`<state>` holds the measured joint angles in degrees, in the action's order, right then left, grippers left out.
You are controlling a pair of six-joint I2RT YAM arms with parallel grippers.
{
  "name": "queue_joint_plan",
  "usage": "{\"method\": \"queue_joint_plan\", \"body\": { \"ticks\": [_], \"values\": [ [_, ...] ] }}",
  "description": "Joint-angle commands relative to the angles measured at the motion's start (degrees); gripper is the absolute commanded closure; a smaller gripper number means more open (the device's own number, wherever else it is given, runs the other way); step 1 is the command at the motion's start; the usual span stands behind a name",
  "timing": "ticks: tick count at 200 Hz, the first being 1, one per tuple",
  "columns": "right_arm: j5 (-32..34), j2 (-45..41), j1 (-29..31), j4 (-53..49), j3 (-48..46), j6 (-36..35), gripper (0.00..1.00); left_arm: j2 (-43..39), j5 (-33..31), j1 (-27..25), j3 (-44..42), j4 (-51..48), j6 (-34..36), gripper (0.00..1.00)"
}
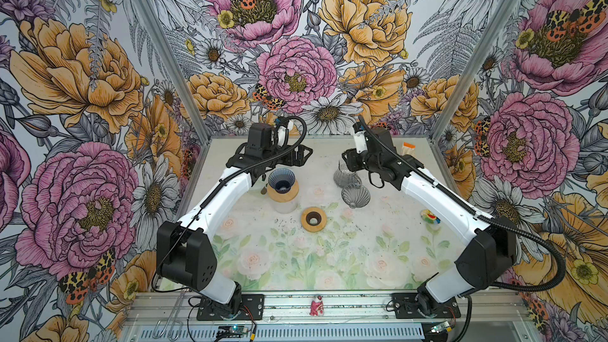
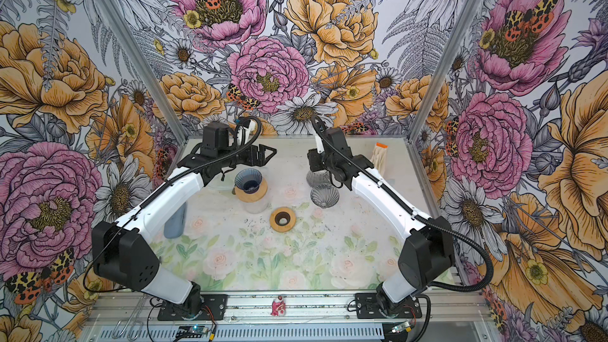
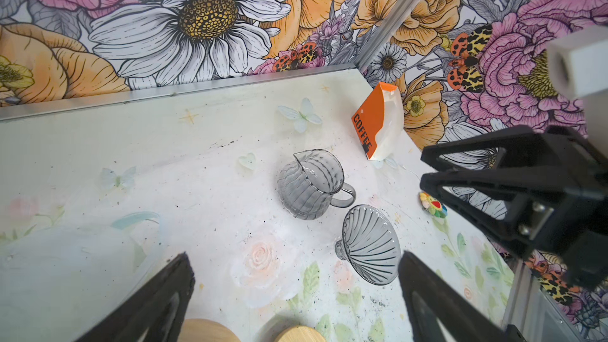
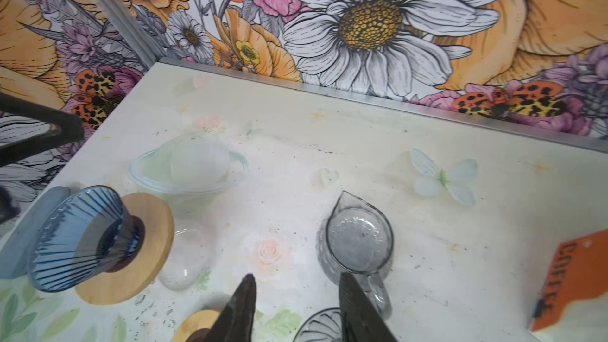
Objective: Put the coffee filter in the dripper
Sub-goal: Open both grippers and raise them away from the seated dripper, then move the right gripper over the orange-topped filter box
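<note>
The coffee filters show only as a pack (image 1: 409, 149) (image 2: 380, 159) (image 3: 378, 126) (image 4: 572, 278) with an orange COFFEE header, leaning at the table's back right. A blue ribbed dripper (image 1: 282, 180) (image 2: 248, 180) (image 4: 79, 235) sits in a wooden collar on a clear glass, left of centre, with no paper visible inside. My left gripper (image 1: 299, 156) (image 2: 266, 154) (image 3: 296, 258) hovers just behind it, wide open and empty. My right gripper (image 1: 345, 159) (image 4: 297, 278) (image 3: 424, 171) hangs over the grey pitcher (image 1: 345, 177) (image 4: 358, 241), jaws apart, holding nothing.
A grey glass dripper (image 1: 355, 196) (image 3: 371, 245) lies on its side beside the pitcher. A loose wooden ring (image 1: 314, 219) rests mid-table. A clear bowl (image 4: 187, 169) stands behind the blue dripper. A small colourful toy (image 1: 430, 217) sits at right, a red figurine (image 1: 316, 305) on the front rail.
</note>
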<state>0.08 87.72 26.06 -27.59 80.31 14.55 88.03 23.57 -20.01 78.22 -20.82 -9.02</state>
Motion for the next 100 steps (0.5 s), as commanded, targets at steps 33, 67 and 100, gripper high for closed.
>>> {"method": "queue_joint_plan", "body": {
  "ticks": [33,67,100],
  "values": [
    [3.5,-7.5,-10.6,0.4,-8.5,3.3,0.65,-4.9,-5.2,-4.9,-7.6,13.2,1.4,0.01],
    [2.5,-8.6,-17.1,0.8,-11.9,3.9,0.69,-6.6,-5.9,-6.4,-11.4,17.6,1.2,0.01],
    [0.8,-6.9,-22.4,1.5,-12.9,4.7,0.71,-6.1,-6.0,-8.1,-12.4,17.9,0.9,0.01]
  ]
}}
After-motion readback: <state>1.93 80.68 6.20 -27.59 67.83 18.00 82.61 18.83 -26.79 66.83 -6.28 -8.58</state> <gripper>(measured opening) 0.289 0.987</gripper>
